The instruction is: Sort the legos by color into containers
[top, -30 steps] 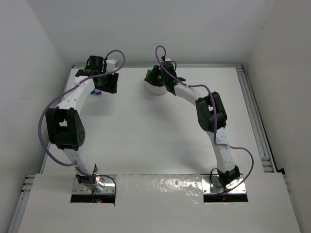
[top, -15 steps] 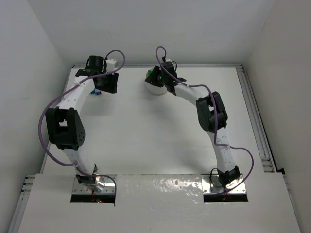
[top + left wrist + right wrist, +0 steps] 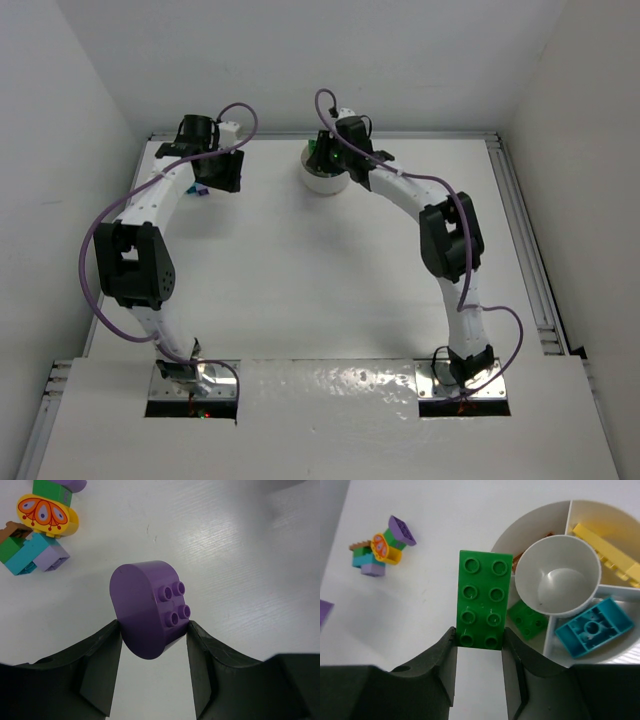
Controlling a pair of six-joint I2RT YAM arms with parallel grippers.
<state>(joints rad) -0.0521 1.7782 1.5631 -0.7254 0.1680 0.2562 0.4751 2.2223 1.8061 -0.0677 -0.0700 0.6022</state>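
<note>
**Right arm swings out, green brick over the dish's edge**

Since the earlier frame the right arm's elbow has swung toward 3 o'clock. The right gripper (image 3: 478, 632) is closed partway on a green two-by-four plastic brick (image 3: 484, 600), which overlaps the 9 o'clock edge of the round white divided dish (image 3: 560, 577). Around the dish's centre cup, a small green brick (image 3: 527, 620) lies at 7 o'clock, a teal brick (image 3: 592, 627) at 5 and a long yellow brick (image 3: 605, 550) at 1. The left gripper (image 3: 152, 627) clamps a rounded purple brick (image 3: 145, 607). A cluster of loose bricks (image 3: 40, 535) lies at its 10 o'clock.

Bright, even light; soft shadows.
</note>
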